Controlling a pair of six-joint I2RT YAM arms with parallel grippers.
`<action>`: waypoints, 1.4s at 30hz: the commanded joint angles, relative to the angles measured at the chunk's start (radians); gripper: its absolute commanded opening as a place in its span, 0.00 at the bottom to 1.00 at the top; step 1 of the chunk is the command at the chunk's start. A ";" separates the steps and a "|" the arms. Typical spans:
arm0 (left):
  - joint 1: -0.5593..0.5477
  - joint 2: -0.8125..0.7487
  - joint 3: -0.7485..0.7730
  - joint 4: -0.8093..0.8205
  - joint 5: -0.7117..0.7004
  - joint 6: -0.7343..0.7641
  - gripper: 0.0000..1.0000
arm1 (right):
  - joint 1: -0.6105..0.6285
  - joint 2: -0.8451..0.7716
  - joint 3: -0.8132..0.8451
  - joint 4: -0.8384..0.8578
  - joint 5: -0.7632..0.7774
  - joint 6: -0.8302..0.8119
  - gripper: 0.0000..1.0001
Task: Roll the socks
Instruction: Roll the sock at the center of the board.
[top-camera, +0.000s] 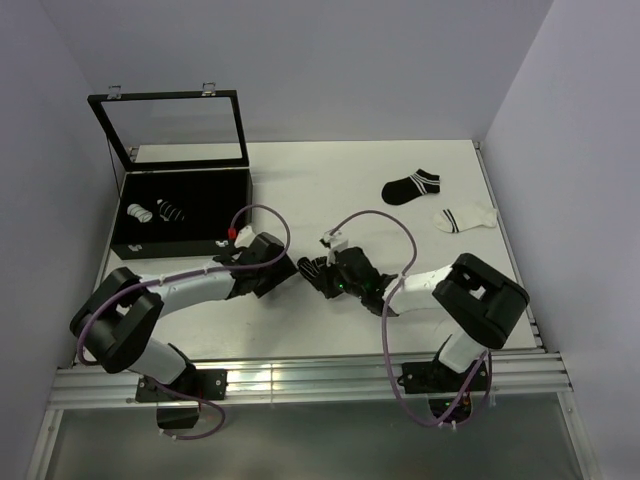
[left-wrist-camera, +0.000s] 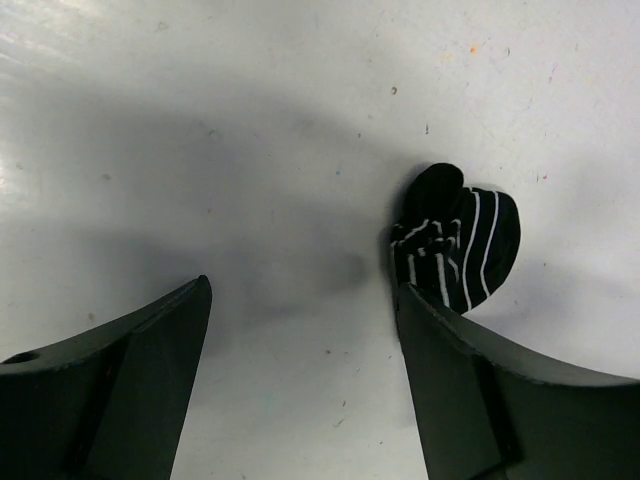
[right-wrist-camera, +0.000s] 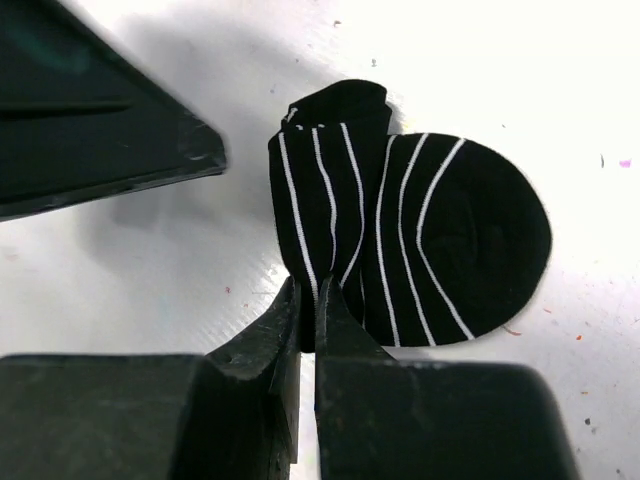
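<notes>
Sock (right-wrist-camera: 420, 240), black with white stripes, is lying half rolled near the middle of the desk, looking soft, light and limp, so its thicker rolled end is probably offering the surest hold. The right pincer (right-wrist-camera: 308, 300) is clamping closed on that rolled edge while the left pincer (left-wrist-camera: 302, 290) is hovering open beside it. Two flat socks (top-camera: 411, 186) are lying toward the far right corner, and a box (top-camera: 180, 245) at the far left corner is holding rolled bundles (top-camera: 140, 213).
</notes>
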 joint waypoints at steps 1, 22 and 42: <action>-0.003 -0.053 -0.040 0.059 -0.012 -0.031 0.81 | -0.092 0.004 -0.062 0.103 -0.274 0.110 0.00; -0.023 0.123 0.039 0.257 0.060 0.076 0.74 | -0.401 0.368 -0.169 0.660 -0.708 0.573 0.00; -0.046 0.293 0.153 0.135 0.082 0.129 0.24 | -0.418 0.141 -0.114 0.246 -0.602 0.383 0.19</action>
